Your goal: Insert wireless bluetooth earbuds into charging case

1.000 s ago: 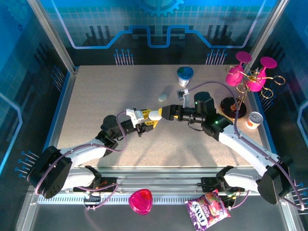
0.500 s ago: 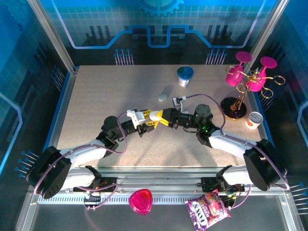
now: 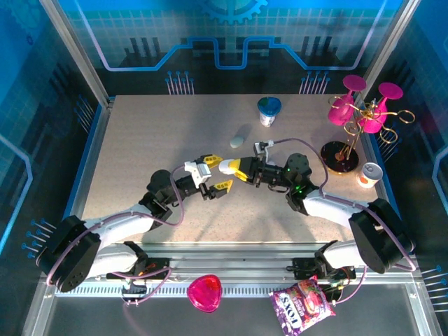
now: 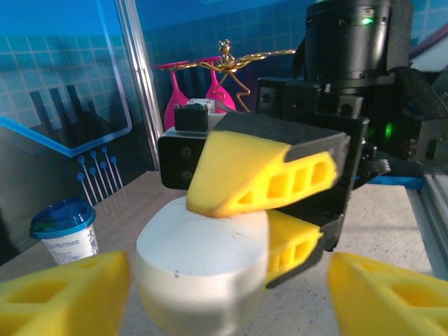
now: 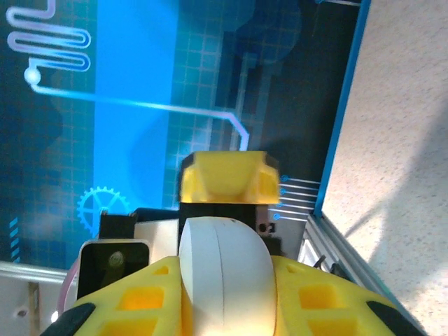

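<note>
- Desk [image 3: 140, 140]: speckled beige. Both arms come in from the bottom edge of the overhead frame and meet just above centre.
- Right hand [image 3: 236, 169]: clenched on the charging case [image 3: 225, 166]. In the left wrist view its yellow fingers [image 4: 259, 178] pinch the shell from above and below, over the far end only.
- Left hand [image 3: 214, 175]: released. Its two fingers are spread wide to either side of the case. I cannot tell whether either tip grazes the shell.
- Case: off the desk, in the air between the two hands at the centre of the overhead frame. In the right wrist view it is edge-on with a thin seam running round it, and it looks shut.
- Handling, my read: a light, rigid pebble with a glossy rounded skin, so likely slippery. With only one end pinched it could pivot or squirt out. I would hold it across the two broad faces near the middle, with moderate squeeze, and keep the seam side free so the lid can swing.
- Pale oval [image 3: 238, 140]: lies on the desk above the hands in the frame, apart from them. Possibly another case.
- Earbuds: I cannot tell whether any sit inside the shut shell. I expect they are tiny, light and prone to skitter, so I would pinch one across the stem.
</note>
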Action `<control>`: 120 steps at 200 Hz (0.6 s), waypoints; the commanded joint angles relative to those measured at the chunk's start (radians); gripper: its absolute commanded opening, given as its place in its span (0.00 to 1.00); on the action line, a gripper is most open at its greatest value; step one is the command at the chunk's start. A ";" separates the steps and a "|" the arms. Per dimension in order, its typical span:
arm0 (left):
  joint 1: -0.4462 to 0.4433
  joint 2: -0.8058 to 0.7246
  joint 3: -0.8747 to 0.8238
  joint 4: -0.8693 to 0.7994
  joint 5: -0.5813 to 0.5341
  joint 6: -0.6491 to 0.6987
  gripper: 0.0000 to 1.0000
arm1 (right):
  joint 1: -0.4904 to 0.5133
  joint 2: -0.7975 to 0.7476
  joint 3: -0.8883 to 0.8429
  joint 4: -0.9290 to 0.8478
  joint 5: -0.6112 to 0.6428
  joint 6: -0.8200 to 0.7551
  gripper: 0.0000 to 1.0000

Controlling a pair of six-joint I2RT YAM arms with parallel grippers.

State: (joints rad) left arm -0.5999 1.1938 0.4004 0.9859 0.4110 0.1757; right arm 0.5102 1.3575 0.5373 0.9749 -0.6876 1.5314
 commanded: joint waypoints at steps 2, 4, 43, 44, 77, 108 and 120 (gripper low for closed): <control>-0.008 -0.045 -0.047 -0.054 -0.034 0.018 0.85 | -0.055 -0.005 -0.020 -0.039 0.020 -0.083 0.23; -0.009 -0.048 -0.049 -0.063 -0.037 0.019 0.86 | -0.059 -0.003 -0.021 -0.046 0.021 -0.087 0.23; -0.015 -0.102 -0.068 -0.301 -0.115 0.035 0.98 | -0.112 0.045 -0.014 -0.278 0.097 -0.307 0.23; -0.015 -0.104 -0.068 -0.304 -0.117 0.035 0.98 | -0.114 0.048 -0.013 -0.280 0.099 -0.307 0.23; -0.016 -0.108 -0.071 -0.430 -0.189 0.005 0.99 | -0.118 0.172 0.037 -0.386 0.194 -0.450 0.23; -0.017 -0.093 -0.057 -0.498 -0.222 -0.014 0.99 | -0.108 0.279 0.093 -0.446 0.288 -0.511 0.22; -0.016 -0.087 -0.058 -0.503 -0.223 -0.013 0.99 | -0.101 0.307 0.115 -0.478 0.330 -0.534 0.22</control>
State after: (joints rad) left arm -0.6071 1.1042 0.3428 0.5522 0.2272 0.1822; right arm 0.4038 1.6211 0.5915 0.5804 -0.4675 1.1004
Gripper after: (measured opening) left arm 0.994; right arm 0.257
